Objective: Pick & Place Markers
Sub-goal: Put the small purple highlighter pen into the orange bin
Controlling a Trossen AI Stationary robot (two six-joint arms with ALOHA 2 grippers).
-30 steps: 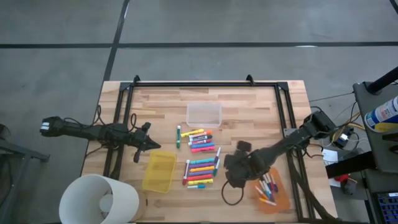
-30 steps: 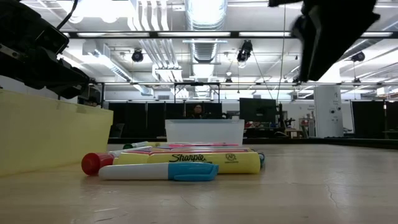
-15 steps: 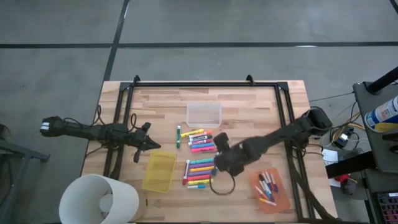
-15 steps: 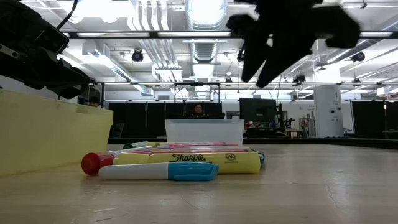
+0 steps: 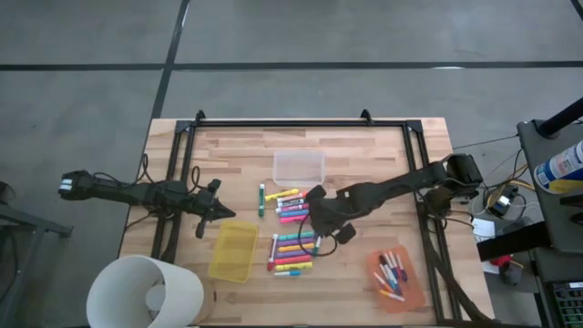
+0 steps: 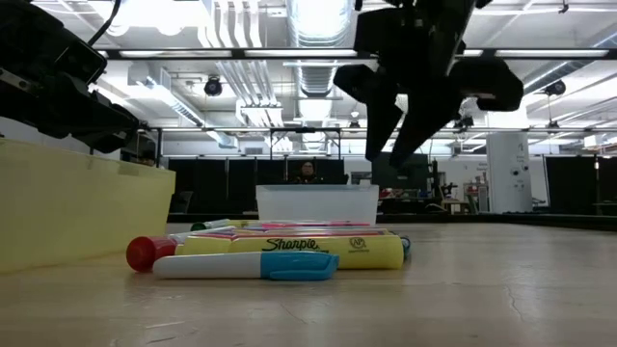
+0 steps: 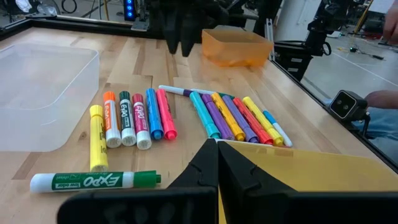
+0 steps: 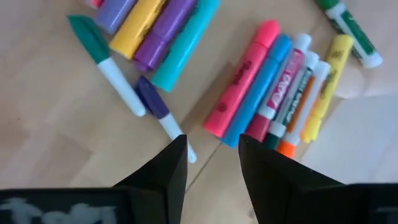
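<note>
Neon markers (image 5: 293,228) are seen from above in two clusters at mid-table, between a yellow bin (image 5: 233,251) on the left and an orange bin (image 5: 394,278), already holding several, on the right. The right gripper (image 5: 316,219) is poised at the clusters' right edge, just beside the far group. The left gripper (image 5: 202,217), clenched on nothing, is parked at the yellow bin's far corner.

From table height, the right gripper (image 6: 390,154) is shown well above the pile, fingers parted, nothing held.

In the left wrist view, the markers (image 7: 186,118) are spread beyond the closed fingers, a green-capped one (image 7: 93,181) lying apart and nearest.

Through the right wrist view, a pink marker (image 8: 242,78) and a blue one (image 8: 261,87) lie just ahead of the gap between the fingers (image 8: 168,168). A good pick is judged to need one marker singled out, jaws set across its width, and a straight descent so neighbours are not nudged.
</note>
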